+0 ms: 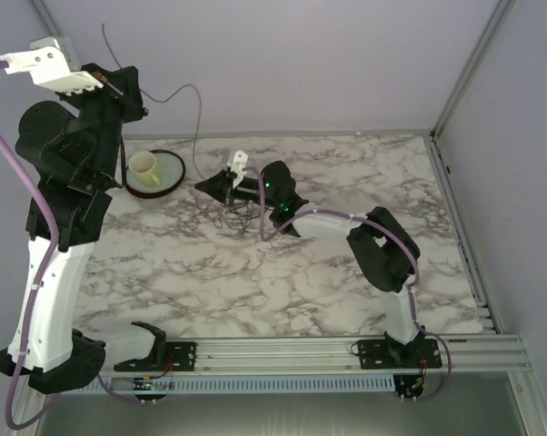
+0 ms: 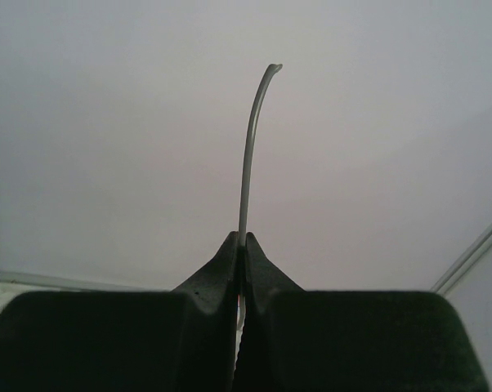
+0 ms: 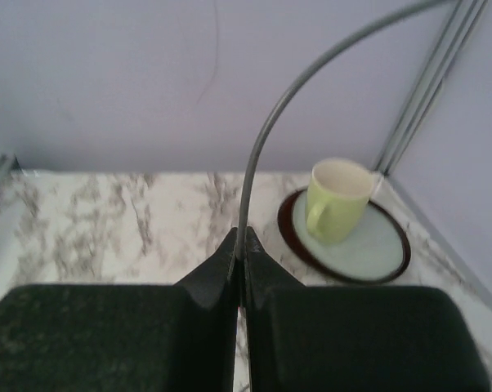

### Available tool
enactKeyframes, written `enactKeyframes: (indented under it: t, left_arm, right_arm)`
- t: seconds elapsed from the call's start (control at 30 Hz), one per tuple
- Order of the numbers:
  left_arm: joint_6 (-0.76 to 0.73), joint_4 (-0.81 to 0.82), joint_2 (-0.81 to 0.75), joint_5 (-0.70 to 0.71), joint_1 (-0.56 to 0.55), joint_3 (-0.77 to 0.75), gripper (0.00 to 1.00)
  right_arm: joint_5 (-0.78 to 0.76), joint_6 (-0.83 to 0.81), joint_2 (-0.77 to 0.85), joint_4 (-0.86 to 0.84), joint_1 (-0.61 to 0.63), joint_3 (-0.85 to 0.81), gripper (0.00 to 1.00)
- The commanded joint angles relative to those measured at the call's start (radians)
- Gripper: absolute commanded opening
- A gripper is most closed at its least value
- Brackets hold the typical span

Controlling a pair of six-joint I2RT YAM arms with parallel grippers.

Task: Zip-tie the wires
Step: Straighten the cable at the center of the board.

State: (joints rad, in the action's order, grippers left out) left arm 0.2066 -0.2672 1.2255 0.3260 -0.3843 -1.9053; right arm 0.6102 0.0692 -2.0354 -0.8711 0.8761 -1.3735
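The wires [image 1: 237,216] lie in a loose dark tangle on the marble table [image 1: 346,182], directly below and just behind the right claw [image 1: 205,186]. That claw is raised well above the tabletop. In its wrist view, the right claw [image 3: 240,233] is pinched closed on a thin grey strand [image 3: 266,139], which bends up and away to its right.

In the overhead view the strand [image 1: 198,127] arcs up from there to the left claw [image 1: 133,91], raised high and well apart from the tangle. The left claw [image 2: 240,237] is also clamped tight on the strand [image 2: 246,163], whose free tip stands up past it against the bare wall.

To the left of the right claw in the overhead view, a pale green cup [image 3: 337,200] stands upright on a dark-rimmed saucer [image 3: 377,245], near the strand's arc but clear of it.
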Motion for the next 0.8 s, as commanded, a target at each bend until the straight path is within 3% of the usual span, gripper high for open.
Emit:
enactKeyframes:
  t: [0.0,0.1,0.2,0.37,0.5,0.77]
  left_arm:
    - [-0.006,0.009,-0.027,0.046,0.004,0.033,0.0]
    - [-0.017,-0.01,-0.024,0.07,0.004,0.041,0.0]
    - [-0.024,-0.037,-0.028,0.086,0.003,0.053,0.0]
    - [-0.006,-0.048,-0.084,0.119,0.005,0.174,0.0]
    - [0.053,-0.062,-0.145,0.125,0.004,0.316,0.0]
    - [0.304,-0.091,-0.294,0.114,0.005,0.724,0.0]
  right_arm:
    - [0.036,0.186,0.118,-0.054,-0.03,-0.056,0.0]
    - [0.139,0.373,0.162,-0.008,-0.069,-0.061,0.0]
    - [0.169,0.38,0.243,0.199,-0.108,-0.018,0.0]
    - [-0.208,0.027,0.487,0.767,-0.141,0.114,0.0]
    - [-0.375,0.021,0.622,1.041,-0.219,0.192,0.0]
    - [-0.692,0.101,0.849,1.418,-0.338,0.353,0.0]
